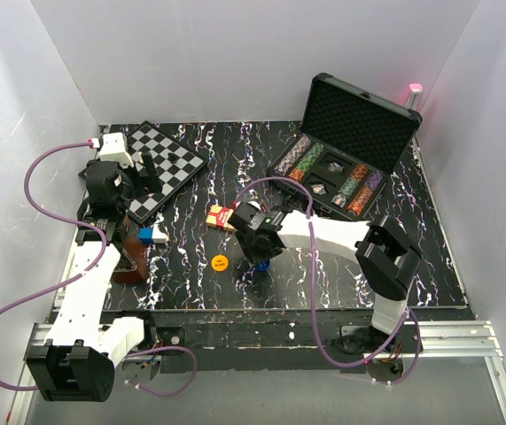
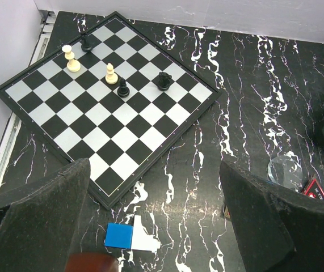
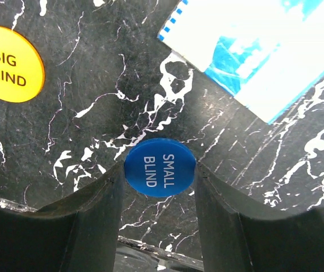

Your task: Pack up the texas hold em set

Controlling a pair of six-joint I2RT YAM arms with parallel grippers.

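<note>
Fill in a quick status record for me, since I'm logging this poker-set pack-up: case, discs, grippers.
case: briefcase open, chips in rows inside
blue disc: blue disc marked SMALL BLIND, held between the right gripper fingers
yellow disc: yellow disc marked BIG BLIND, on the table, untouched
left gripper: left gripper open, empty, by the chessboard
</note>
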